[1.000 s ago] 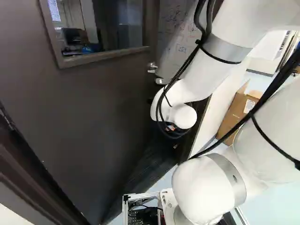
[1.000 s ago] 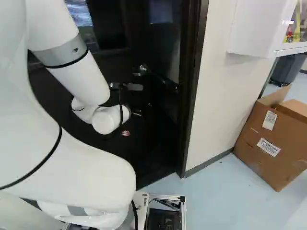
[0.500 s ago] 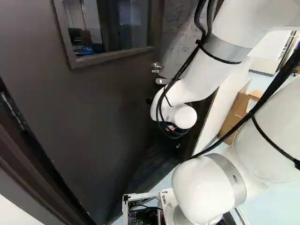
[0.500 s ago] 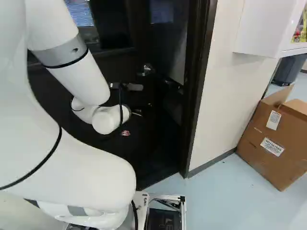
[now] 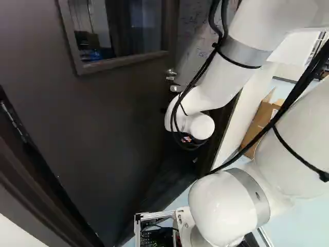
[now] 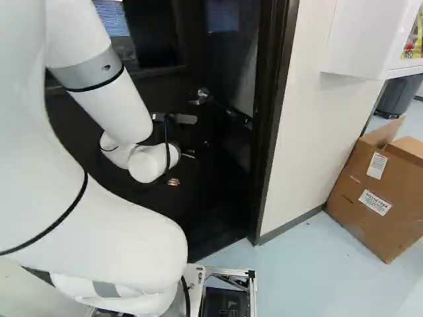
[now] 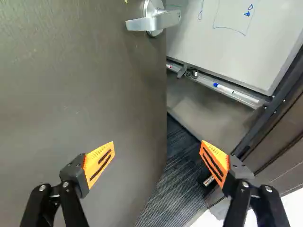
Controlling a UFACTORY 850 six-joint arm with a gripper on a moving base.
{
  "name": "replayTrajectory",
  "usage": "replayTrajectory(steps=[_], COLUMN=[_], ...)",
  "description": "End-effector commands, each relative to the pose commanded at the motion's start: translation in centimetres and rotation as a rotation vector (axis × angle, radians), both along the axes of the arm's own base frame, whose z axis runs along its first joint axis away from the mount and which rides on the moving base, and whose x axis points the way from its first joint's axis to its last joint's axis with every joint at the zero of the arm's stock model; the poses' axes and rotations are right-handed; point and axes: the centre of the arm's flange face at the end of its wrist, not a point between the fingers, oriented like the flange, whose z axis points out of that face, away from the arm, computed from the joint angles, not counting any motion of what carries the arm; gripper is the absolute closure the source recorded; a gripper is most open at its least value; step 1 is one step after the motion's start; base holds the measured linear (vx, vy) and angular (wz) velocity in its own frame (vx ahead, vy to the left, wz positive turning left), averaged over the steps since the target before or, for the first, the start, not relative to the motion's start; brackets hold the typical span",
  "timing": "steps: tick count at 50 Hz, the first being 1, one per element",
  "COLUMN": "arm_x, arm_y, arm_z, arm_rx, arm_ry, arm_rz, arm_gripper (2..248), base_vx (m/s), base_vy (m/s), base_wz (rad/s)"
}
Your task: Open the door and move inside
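My gripper [image 6: 177,170] is standing released in the wrist view, its two fingers spreading wide, their orange pads [image 7: 98,163] facing each other across a broad gap and clasping nothing. The dark door [image 5: 108,118] is standing ajar, filling much of the left base view with its windowed face, its hinges [image 5: 13,121] lying at that view's left. In the wrist view, the free edge of the door is running through the space between my fingers, one finger showing against the door's face and the other toward the door frame [image 6: 271,125]. The silver handle [image 7: 154,19] is sitting ahead of the gripper, near that edge. Through the opening, a whiteboard [image 7: 232,42] is showing, with a marker [image 7: 232,89] lying on its tray [image 7: 203,81], and ribbed dark flooring [image 7: 173,184] is stretching below. In the right base view, my arm [image 6: 109,99] is reaching toward the doorway from the left, while a cardboard box [image 6: 373,191] is leaning by the pale wall [image 6: 314,125], below a white cabinet [image 6: 357,36] and near a grey bin [image 6: 398,96].
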Motion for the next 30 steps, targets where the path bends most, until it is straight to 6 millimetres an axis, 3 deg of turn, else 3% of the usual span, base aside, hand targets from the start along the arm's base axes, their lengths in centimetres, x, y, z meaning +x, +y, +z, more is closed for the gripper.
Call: replayTrajectory(steps=[30], arm_x=[2.5], arm_y=[0.7], arm_z=[0.2], arm_rx=[-0.016], arm_ry=[0.003], arm_rz=[0.038], arm_gripper=[3], base_vx=[0.000], base_vy=[0.000], base_wz=[0.000])
